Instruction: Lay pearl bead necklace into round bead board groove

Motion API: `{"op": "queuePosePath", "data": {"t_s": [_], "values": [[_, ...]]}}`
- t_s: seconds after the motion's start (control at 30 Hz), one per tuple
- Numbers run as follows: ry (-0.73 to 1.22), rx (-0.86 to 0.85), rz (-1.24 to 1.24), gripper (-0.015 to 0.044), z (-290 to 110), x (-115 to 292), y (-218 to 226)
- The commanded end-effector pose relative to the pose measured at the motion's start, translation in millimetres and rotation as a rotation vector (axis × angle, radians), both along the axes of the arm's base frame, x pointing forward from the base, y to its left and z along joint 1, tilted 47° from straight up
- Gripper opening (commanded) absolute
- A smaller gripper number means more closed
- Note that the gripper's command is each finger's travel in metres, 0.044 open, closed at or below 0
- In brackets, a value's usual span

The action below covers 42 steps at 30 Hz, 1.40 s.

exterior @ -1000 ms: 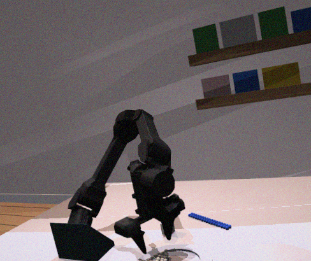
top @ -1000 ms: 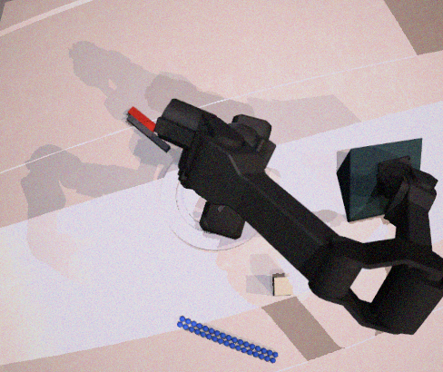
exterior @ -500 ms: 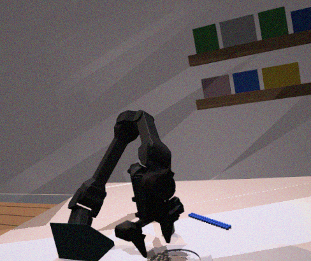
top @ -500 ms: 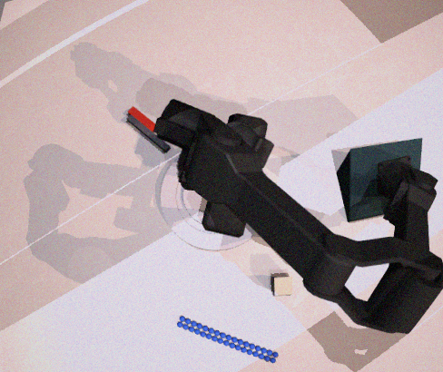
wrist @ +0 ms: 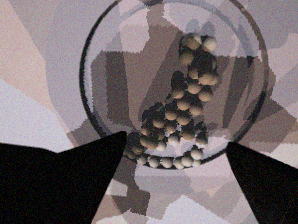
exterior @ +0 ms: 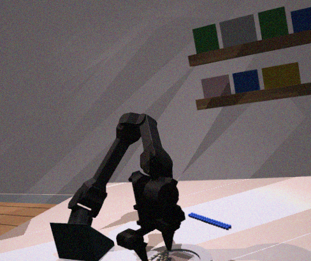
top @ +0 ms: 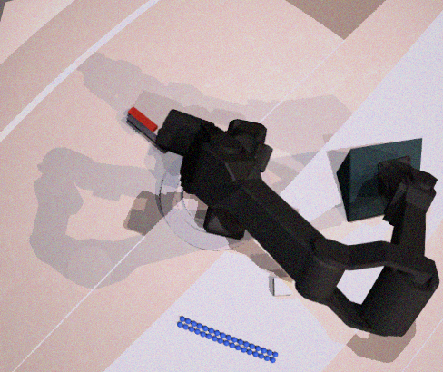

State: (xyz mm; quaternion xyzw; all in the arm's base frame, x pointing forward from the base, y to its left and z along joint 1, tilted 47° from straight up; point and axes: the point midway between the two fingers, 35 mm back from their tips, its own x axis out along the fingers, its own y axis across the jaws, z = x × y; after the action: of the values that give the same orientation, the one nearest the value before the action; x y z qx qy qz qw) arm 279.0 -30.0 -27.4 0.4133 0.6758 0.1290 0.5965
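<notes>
The pearl bead necklace [wrist: 181, 112] lies bunched in a heap on the round clear bead board [wrist: 120, 55]. It runs from the upper right of the board down to the near rim, where a few pearls follow the edge. My gripper [wrist: 175, 141] [exterior: 155, 249] is open and empty, its two dark fingers spread just above the near rim on either side of the heap. In the top view the arm hides the gripper and most of the board [top: 177, 231]. In the exterior view the board [exterior: 194, 253] shows at the bottom edge under the fingertips.
A blue bead strand [top: 226, 339] [exterior: 209, 221] lies straight on the table, away from the board. A red block on a grey bar [top: 142, 119] lies beyond the board. A small white cube [top: 281, 286] sits near the arm. The dark teal base [top: 369, 181] [exterior: 77, 242] holds the arm.
</notes>
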Motion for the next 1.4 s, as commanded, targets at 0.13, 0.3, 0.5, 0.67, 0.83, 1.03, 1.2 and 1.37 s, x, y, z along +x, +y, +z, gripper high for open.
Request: {"op": "queuePosePath", "data": {"t_s": [0.13, 0.3, 0.5, 0.67, 0.83, 1.03, 1.2, 1.37], "values": [[0.006, 0.008, -0.007, 0.038, -5.9, -0.5, 7.1], [0.003, 0.002, 0.001, 0.0249, -4.6, -0.5, 5.3], [0.003, 0.002, 0.001, 0.0091, -4.6, -0.5, 5.3], [0.003, 0.002, 0.001, 0.0058, -4.6, -0.5, 5.3], [0.003, 0.002, 0.001, 0.0025, -4.6, -0.5, 5.3], [0.003, 0.002, 0.001, 0.0, -4.6, -0.5, 5.3], [0.003, 0.002, 0.001, 0.0, -4.6, -0.5, 5.3], [0.004, 0.004, -0.001, 0.0, -1.8, -0.7, 2.4]]}}
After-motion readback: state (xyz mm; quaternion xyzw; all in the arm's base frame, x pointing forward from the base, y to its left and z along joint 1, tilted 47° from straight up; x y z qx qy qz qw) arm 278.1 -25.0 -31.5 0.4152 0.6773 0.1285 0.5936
